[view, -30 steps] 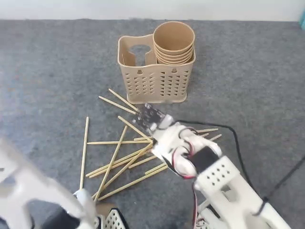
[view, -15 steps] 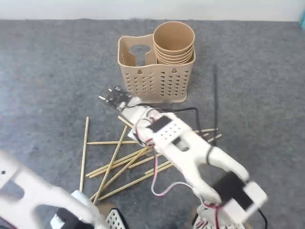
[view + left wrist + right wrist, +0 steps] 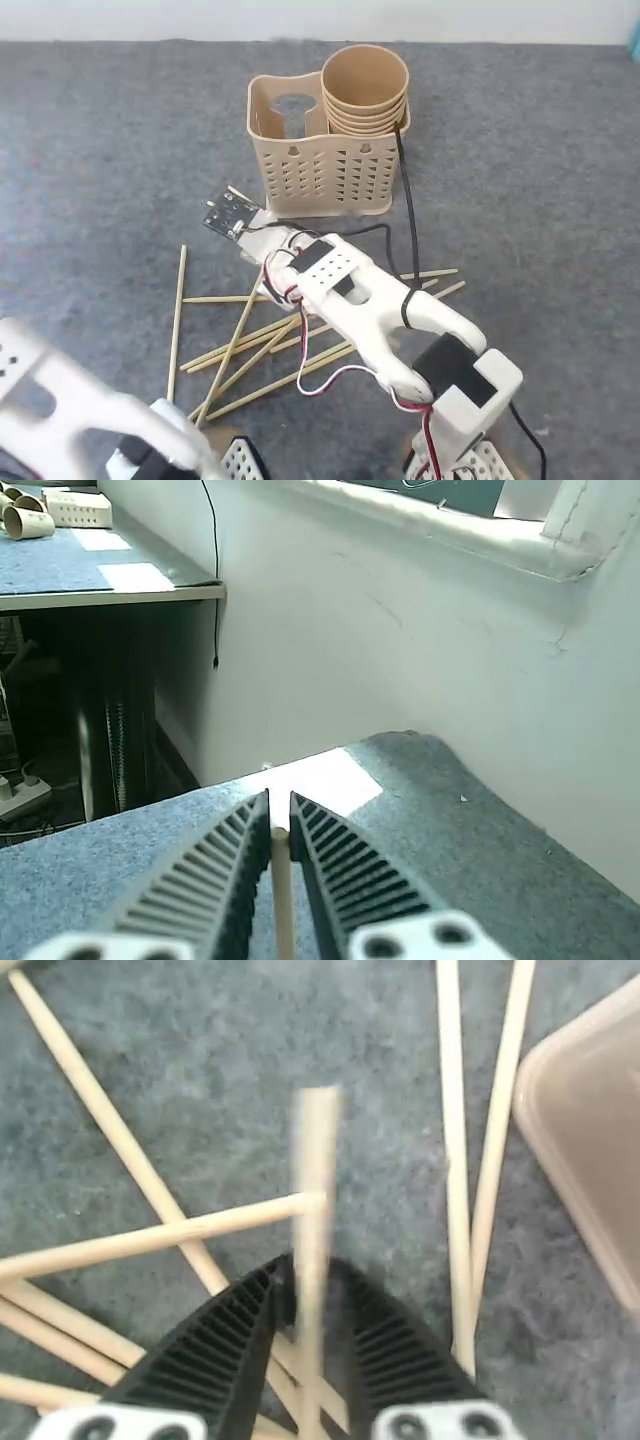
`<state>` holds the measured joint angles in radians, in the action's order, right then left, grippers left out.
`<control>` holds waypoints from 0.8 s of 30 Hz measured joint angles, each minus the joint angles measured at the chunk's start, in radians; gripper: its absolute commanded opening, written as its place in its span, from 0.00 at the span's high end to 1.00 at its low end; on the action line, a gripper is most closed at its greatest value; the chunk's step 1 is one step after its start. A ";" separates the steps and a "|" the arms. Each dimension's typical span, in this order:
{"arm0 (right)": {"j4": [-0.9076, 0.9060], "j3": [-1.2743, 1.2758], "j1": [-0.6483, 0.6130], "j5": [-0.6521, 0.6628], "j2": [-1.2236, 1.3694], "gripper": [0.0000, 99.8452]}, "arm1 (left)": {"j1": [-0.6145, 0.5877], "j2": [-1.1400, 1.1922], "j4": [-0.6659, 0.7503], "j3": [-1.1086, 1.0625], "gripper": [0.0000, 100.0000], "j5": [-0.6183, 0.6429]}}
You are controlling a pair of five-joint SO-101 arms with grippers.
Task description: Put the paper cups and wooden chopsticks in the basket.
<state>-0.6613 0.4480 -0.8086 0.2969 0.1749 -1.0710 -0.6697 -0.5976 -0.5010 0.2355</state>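
Note:
The beige basket (image 3: 325,170) stands at the back with stacked paper cups (image 3: 365,85) in its right compartment. Several wooden chopsticks (image 3: 245,335) lie crossed on the grey carpet in front of it. My right gripper (image 3: 312,1272) is shut on one chopstick (image 3: 316,1170), which sticks out past its tips above the scattered sticks. The right arm (image 3: 345,290) stretches to the basket's front left corner. My left gripper (image 3: 279,815) is shut on another chopstick (image 3: 282,890) and is raised, pointing at a white wall. The left arm (image 3: 60,400) sits at the near left.
A black cable (image 3: 408,200) runs from the right arm up past the basket's right side. The basket's corner (image 3: 590,1140) lies close beside the right gripper. Open carpet stretches to the left and right of the basket.
The right arm has swung left from over the middle of the chopstick pile to the basket's front left corner. The left arm has moved down and sideways.

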 measured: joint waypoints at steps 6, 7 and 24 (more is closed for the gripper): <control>-0.023 -0.014 0.000 0.000 -0.002 0.99 | -0.008 0.000 0.000 -0.037 0.99 -0.009; -0.043 -0.028 0.000 0.000 -0.006 0.99 | -0.008 0.000 0.000 -0.037 0.99 -0.009; -0.338 -0.477 -0.035 0.000 -0.456 0.99 | -0.008 -0.006 0.008 -0.132 0.99 -0.009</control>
<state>-0.9989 -0.0292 -0.8439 0.2969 -0.2808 -1.0787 -0.6759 -0.5900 -0.6329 0.2263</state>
